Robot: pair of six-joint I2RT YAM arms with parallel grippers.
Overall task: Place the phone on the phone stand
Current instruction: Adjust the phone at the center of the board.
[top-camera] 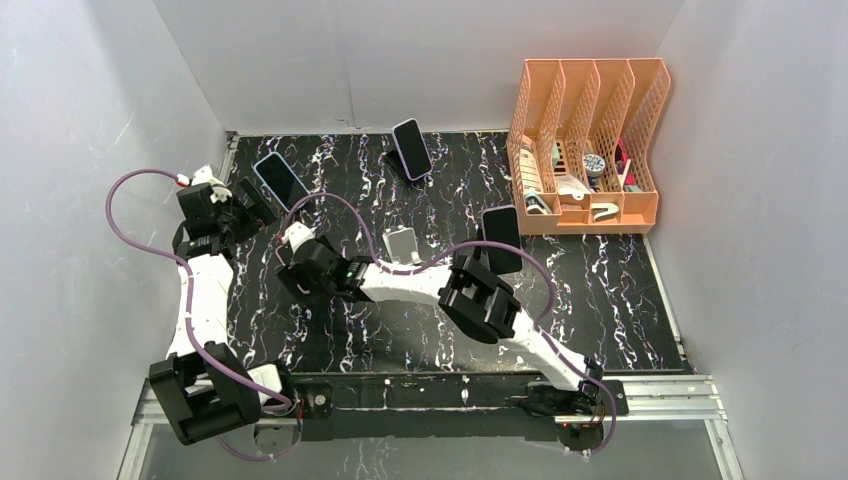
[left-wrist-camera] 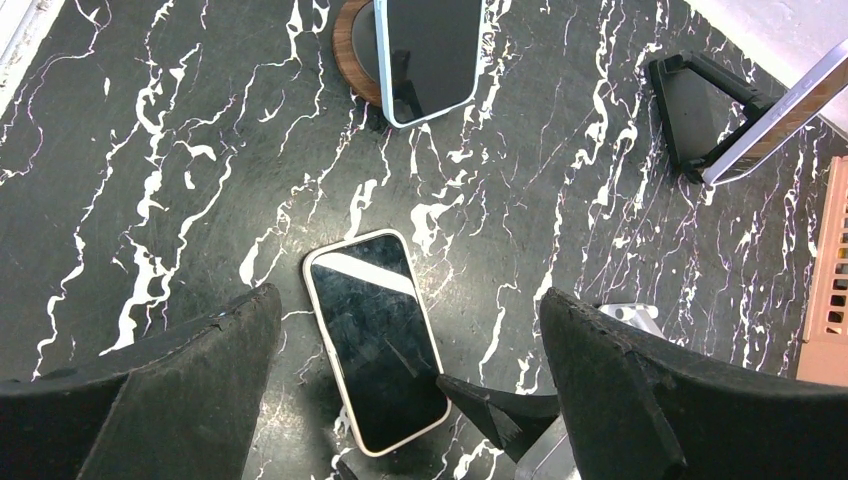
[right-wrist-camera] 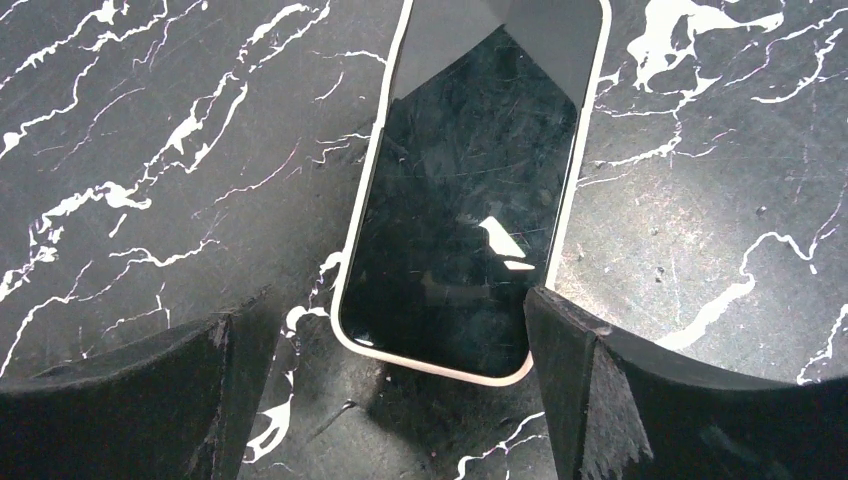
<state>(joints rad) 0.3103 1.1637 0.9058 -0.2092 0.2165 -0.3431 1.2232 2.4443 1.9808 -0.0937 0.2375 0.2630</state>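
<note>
A phone (right-wrist-camera: 470,210) in a cream case lies flat, screen up, on the black marble table (right-wrist-camera: 150,130). My right gripper (right-wrist-camera: 392,330) is open over its near end, with one finger beside each lower corner. The left wrist view shows the same phone (left-wrist-camera: 375,340), with my left gripper (left-wrist-camera: 410,300) open above it and a right fingertip (left-wrist-camera: 490,400) at its edge. From the top view the phone is hidden under the right gripper (top-camera: 297,268), and the left gripper (top-camera: 255,205) is close by. An empty silver phone stand (top-camera: 402,243) stands just to the right of the phone (left-wrist-camera: 630,315).
A blue-cased phone on a round wooden stand (left-wrist-camera: 425,55) stands at the back left (top-camera: 280,180). Another phone rests on a black stand (top-camera: 412,148). A third leans at mid-right (top-camera: 500,238). An orange file organizer (top-camera: 585,145) fills the back right. White walls enclose the table.
</note>
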